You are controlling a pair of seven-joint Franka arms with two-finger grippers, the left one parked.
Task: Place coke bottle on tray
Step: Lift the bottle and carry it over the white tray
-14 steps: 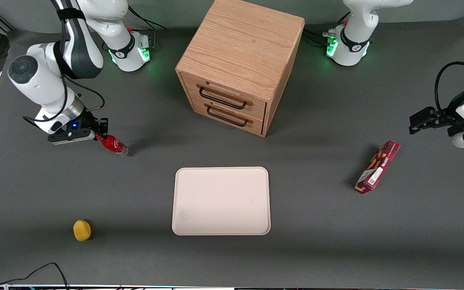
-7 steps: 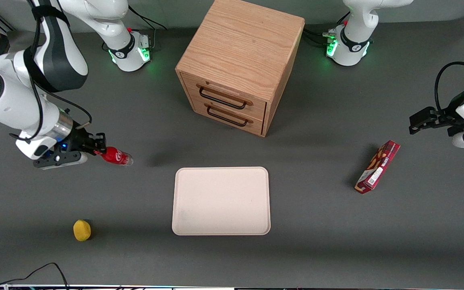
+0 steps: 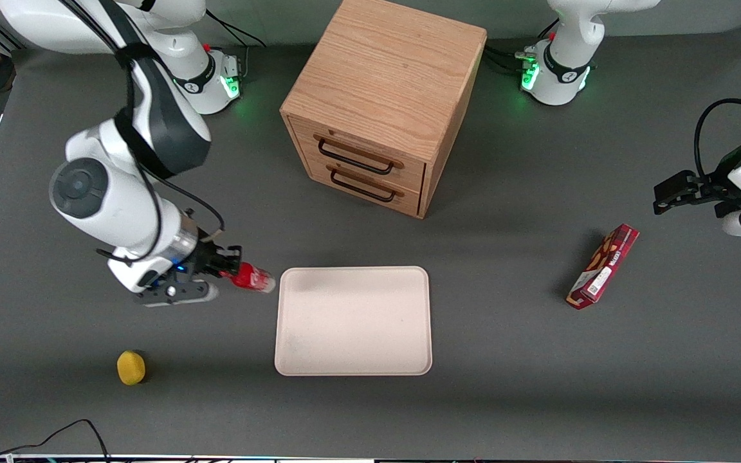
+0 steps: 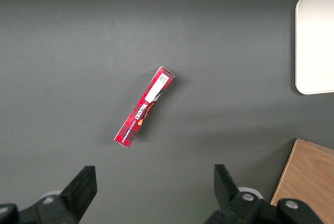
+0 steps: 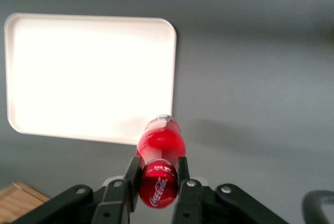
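Coke bottle point(image 3: 249, 277) is what we see clamped by its capped end between the two fingers of the right arm's gripper point(image 3: 228, 273), held nearly upright above the dark grey table point(image 3: 505, 386), its clear base pointing down. In the front view the bottle's base comes just up to the tray's corner on the working arm's side, at about ten o'clock from the tray's middle; whether it overhangs the rim we cannot tell from there. The right wrist view shows the coke bottle point(image 5: 159, 156) gripped close to its cap, black fingers point(image 5: 182, 174) pressing it on both sides, white script legible on the red label, and the tray point(image 5: 88, 72) below it with the bottle's base drawn over the tray's edge (the tray's surface is bare and cream-coloured).

A wooden drawer cabinet point(image 3: 383, 103) with two black handles stands at twelve o'clock from the tray, farther from the front camera. A yellow lemon-like fruit point(image 3: 130, 367) lies at about eight o'clock from the tray, toward the working arm's end of the table and nearer the camera. A long red snack box point(image 3: 603, 266) lies flat at about three o'clock, toward the parked arm's end; we also see the snack box point(image 4: 144, 105) in the left wrist view, well apart from the tray's corner.
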